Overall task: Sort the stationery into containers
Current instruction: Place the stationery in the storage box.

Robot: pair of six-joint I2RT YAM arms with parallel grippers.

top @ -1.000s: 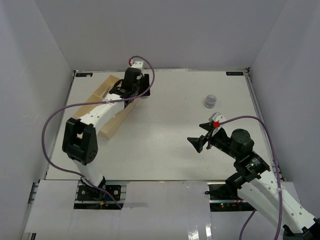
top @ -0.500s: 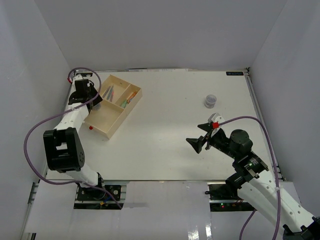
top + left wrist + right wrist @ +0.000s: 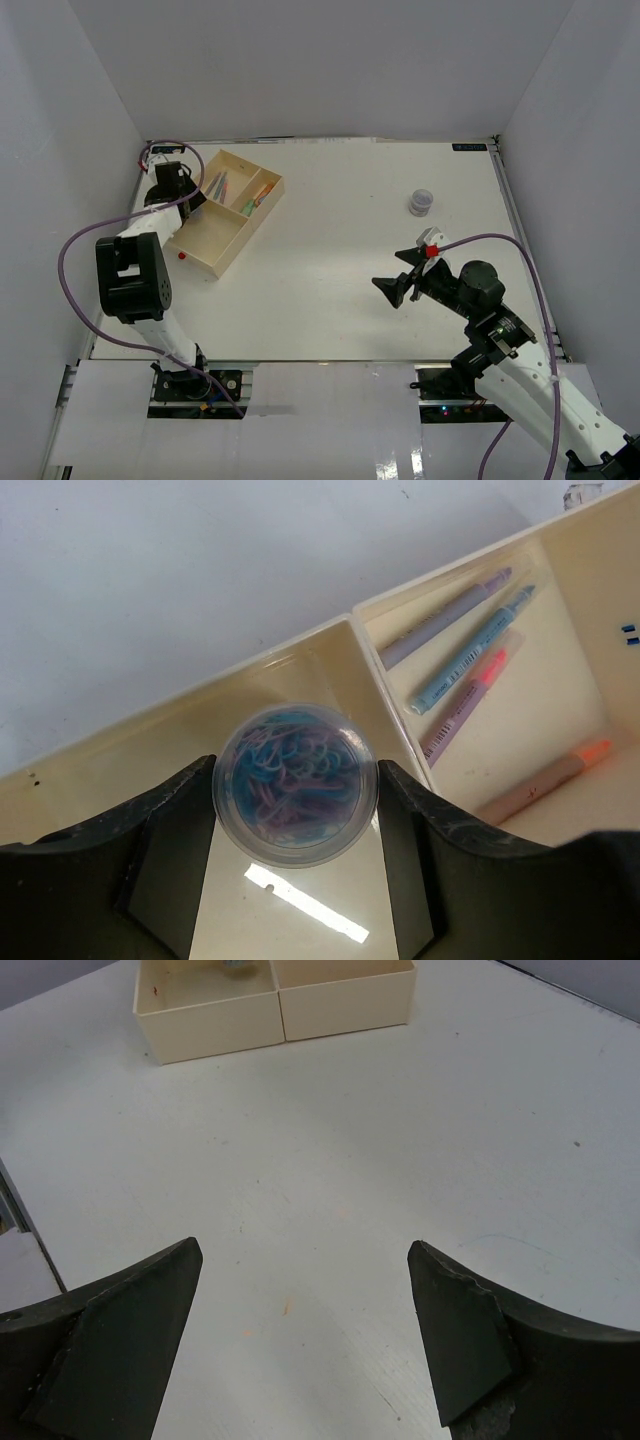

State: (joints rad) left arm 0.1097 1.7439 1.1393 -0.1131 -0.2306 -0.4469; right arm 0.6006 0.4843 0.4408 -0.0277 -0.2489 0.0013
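White table [image 3: 330,260] bears a cream tray [image 3: 212,238], one jar [image 3: 421,202] and a red speck [image 3: 181,255].

Pale cream tray [image 3: 215,235], pens [image 3: 472,647] in one compartment, clip-filled jar [image 3: 296,783] over the next; second jar [image 3: 421,202] well apart.

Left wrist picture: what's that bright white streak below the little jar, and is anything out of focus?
Left wrist view: the streak looks like lamp glare on the glossy tray floor near the jar; the pens are sharp. Right wrist view: the near black fingers are soft-edged, the table evenly lit. Top view: even light, only faint shadows.
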